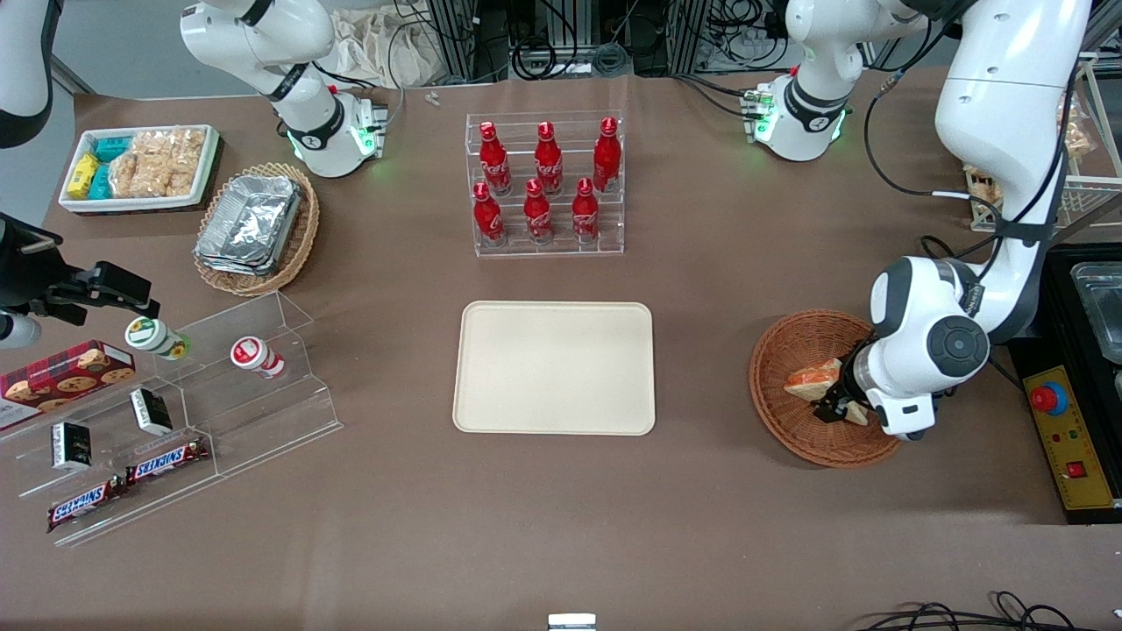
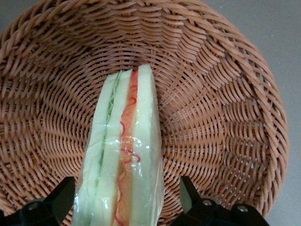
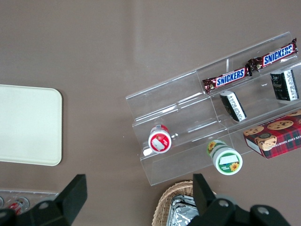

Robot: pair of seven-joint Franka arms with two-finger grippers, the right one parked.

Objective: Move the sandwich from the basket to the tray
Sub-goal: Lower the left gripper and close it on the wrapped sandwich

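Both tool (image 2: 124,200) fingers straddling sandwich (image 2: 122,155)

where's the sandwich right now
The sandwich lies in the basket toward the working arm's end of the table, with the open gripper straddling it, fingers on either side but not yet closed.

The working arm is glossy white, built of rounded segments with dark grey joint caps and black bands; its base glows green. Black cables loop along it (one clipped near the elbow). Its claw (image 1: 839,405) ends in black fingers (image 2: 190,195), small screws at their roots.
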